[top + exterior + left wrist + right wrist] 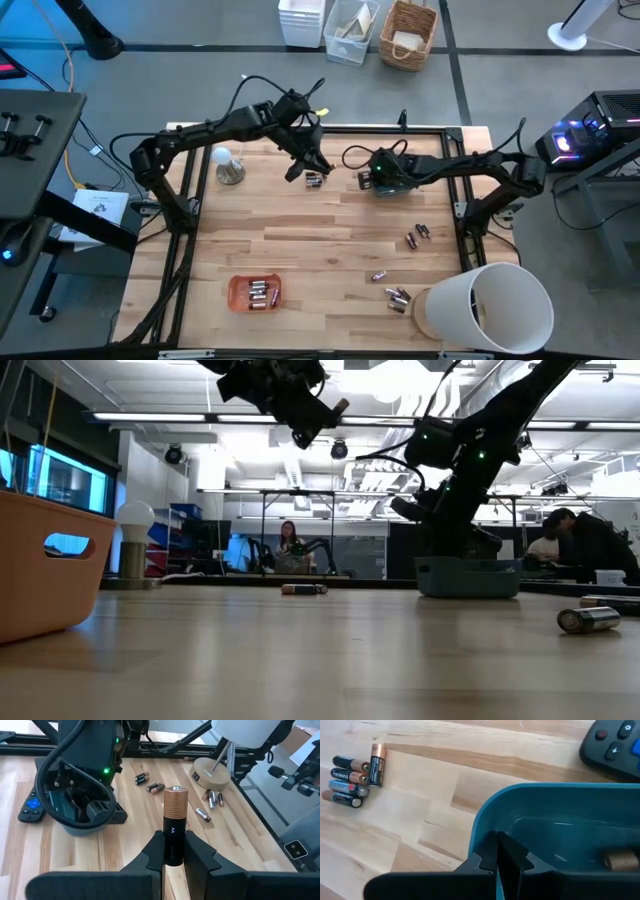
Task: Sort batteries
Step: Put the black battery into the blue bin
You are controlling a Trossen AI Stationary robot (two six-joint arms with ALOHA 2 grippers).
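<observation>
Left gripper point(298, 168): raised over the far middle of the table, jaws clamped on an AA cell point(175, 822); the cell stands upright between the fingers point(155, 851), copper end out.
Right gripper point(372, 180): at the far right-centre, low over the blue bin point(560, 827); fingers point(502, 855) pressed together with nothing between them, tips at the bin's left wall.
Blue bin: one cell point(621, 860) lies inside, against its floor.
Remote point(615, 745): just beside the bin, on the side towards the far rail.
Cell cluster point(315, 180): a few cells lying side by side on the wood, just under and beside the left gripper, near the far edge.
Orange tray point(255, 293): near front-left, several cells in it; well apart from both arms.
Two loose pairs: right of centre, close to the right rail.
Loose group point(396, 296): front right, next to the lamp base point(425, 312); one single cell point(379, 275) just beyond them.
Lamp shade point(495, 305): big white cone overhanging the front right corner.
Bulb point(227, 162): on the far left, near the left arm's elbow.
Open room: bare wood across the centre and the front middle between tray and lamp.
Edges: black frame rails run along the left, right and far sides; both arm bases sit at those rails.
Room: people are seated beyond the table in the low view.
</observation>
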